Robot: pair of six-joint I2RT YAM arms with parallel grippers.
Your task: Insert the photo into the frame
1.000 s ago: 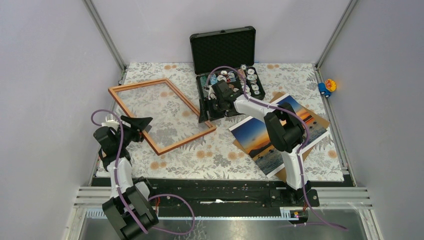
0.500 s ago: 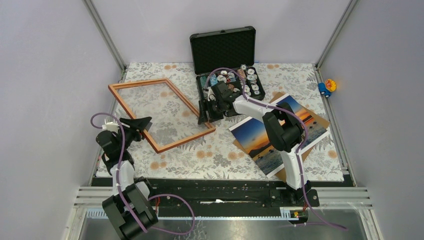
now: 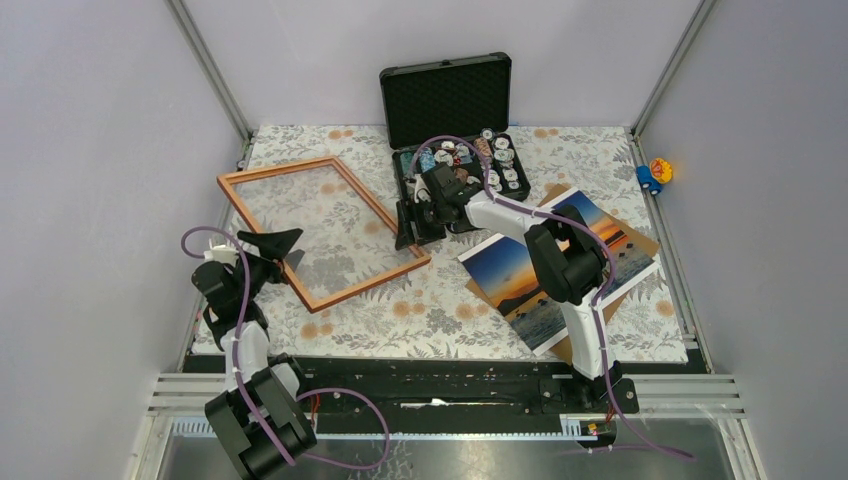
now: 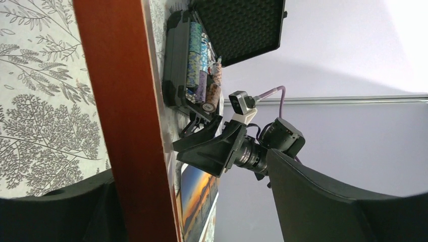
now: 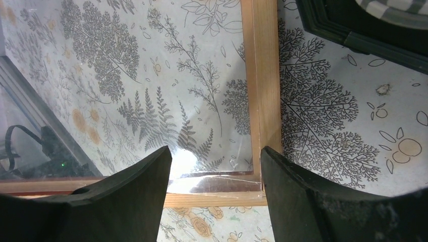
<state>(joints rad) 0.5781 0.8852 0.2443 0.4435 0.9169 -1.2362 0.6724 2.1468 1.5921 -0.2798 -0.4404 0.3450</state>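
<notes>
The frame [image 3: 275,170], thin orange-brown wood with a clear pane, is tilted over the left half of the floral table, its left side raised. My left gripper [image 3: 288,250] is open at its near-left rail. In the left wrist view that rail [image 4: 126,126] runs between the spread jaws [image 4: 192,212], next to the left finger and well apart from the right one. My right gripper [image 3: 408,232] hovers open over the frame's right corner [image 5: 258,184] with nothing held [image 5: 217,196]. The photo [image 3: 545,265], an orange sunset over blue water, lies face up to the right, also in the left wrist view [image 4: 199,201].
A brown backing board [image 3: 640,240] lies under the photo. An open black case [image 3: 447,100] with chips [image 3: 470,160] stands at the back centre, just beyond the right gripper. A small blue and yellow toy [image 3: 655,172] sits at the right wall.
My left gripper's jaws have spread wide around the frame's rail after being closer together. The frame and the right arm have barely moved.
</notes>
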